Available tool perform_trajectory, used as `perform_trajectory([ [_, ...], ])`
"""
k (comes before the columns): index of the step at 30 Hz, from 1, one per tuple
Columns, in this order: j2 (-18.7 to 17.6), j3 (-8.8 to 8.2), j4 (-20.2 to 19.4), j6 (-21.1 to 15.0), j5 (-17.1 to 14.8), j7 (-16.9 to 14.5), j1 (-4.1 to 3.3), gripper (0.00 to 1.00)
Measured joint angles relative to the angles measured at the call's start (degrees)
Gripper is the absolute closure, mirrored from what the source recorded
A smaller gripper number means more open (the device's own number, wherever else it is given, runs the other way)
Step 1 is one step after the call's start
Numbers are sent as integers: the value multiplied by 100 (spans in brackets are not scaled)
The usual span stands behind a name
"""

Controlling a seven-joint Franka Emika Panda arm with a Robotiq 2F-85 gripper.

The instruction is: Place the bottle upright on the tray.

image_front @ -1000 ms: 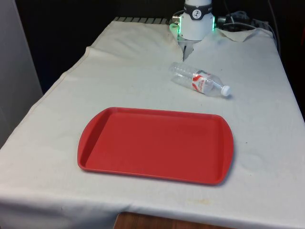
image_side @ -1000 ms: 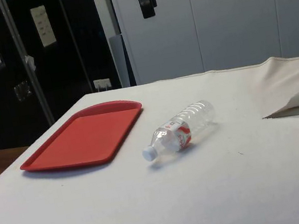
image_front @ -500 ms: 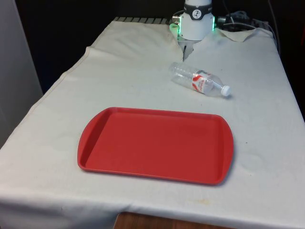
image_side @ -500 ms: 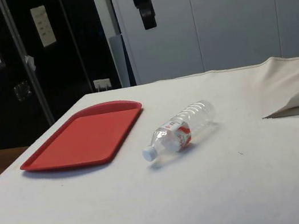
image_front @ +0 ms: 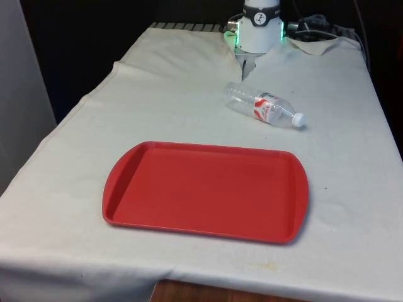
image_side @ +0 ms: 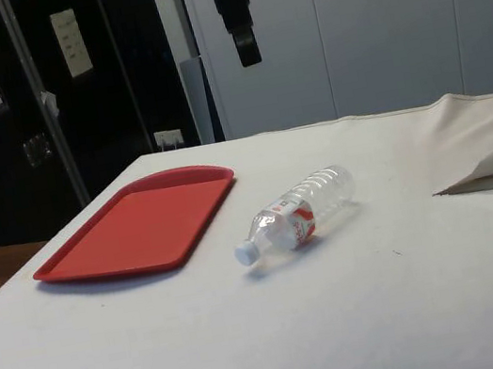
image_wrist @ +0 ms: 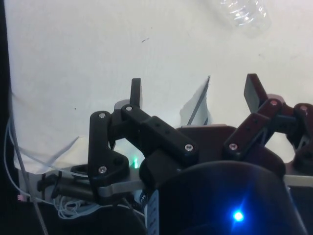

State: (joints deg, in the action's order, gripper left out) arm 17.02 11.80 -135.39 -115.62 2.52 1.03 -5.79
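The red tray (image_front: 205, 190) lies flat on the white cloth (image_front: 94, 126) toward the near end of the table, and serves as the landmark here. Beyond it, toward the front view's right, the clear plastic bottle (image_front: 264, 107) lies on its side on the cloth, well apart from the tray's far edge, its white cap (image_front: 298, 119) pointing to the front view's right and a red-and-white label (image_front: 265, 107) around its middle. In the side view the black gripper (image_side: 247, 49) hangs high above the table, over the bottle, holding nothing. In the wrist view its fingers (image_wrist: 135, 93) stand wide apart, with the bottle's base (image_wrist: 244, 13) showing beyond them.
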Motion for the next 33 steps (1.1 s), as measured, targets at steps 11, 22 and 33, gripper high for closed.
perform_trajectory([
  [11,-212,126,17,-132,97,-23,0,0],
  [22,-493,229,178,-138,246,-29,0,0],
  [33,-625,327,166,-201,264,-212,0,0],
])
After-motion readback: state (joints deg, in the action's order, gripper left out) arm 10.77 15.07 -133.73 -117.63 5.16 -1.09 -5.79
